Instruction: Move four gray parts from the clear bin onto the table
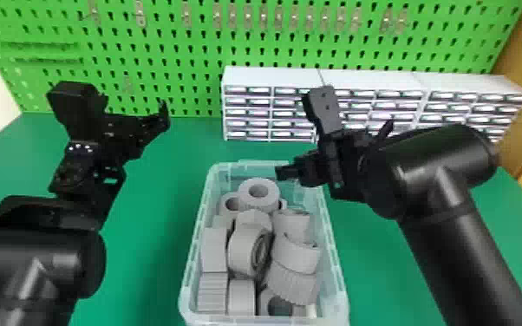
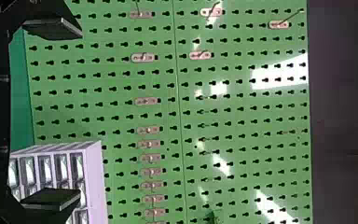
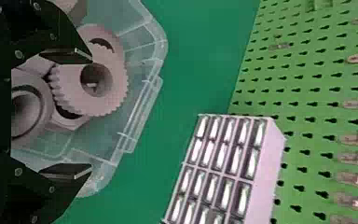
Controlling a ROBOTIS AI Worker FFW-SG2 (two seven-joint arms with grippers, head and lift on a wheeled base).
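Hovering over the far right part of the clear bin (image 1: 338, 299) is the right gripper (image 1: 336, 147), and its two black fingers are standing spread wide with an open gap between them. The bin is sitting on the green table (image 1: 151, 242), and it's holding a whole jumble of gray parts (image 1: 292, 255). In the right wrist view, a toothed ring (image 3: 114, 88) is lying up on the pile near the bin's far end, hole facing up, and it's resting partly on other gray parts. Further toward the near end, a thick ring (image 1: 240, 255) is standing on its edge, a ribbed part (image 1: 292, 281) is leaning over to the right of it, and another ribbed piece (image 1: 212, 295) is sitting along the left wall (honestly, they're packed in so tight that I'm losing track of which piece is which). Over on the left, the left gripper (image 1: 130, 130) is hanging above the table, well apart from the bin. Its own wrist view is showing that pair of fingers spread too, aiming toward the green pegboard (image 2: 116, 84). The pegboard is rising behind the table and carrying a row of small metal hooks (image 1: 141, 17), while a white drawer cabinet (image 1: 269, 78) is standing in front of it, just past the right gripper and beyond the bin.
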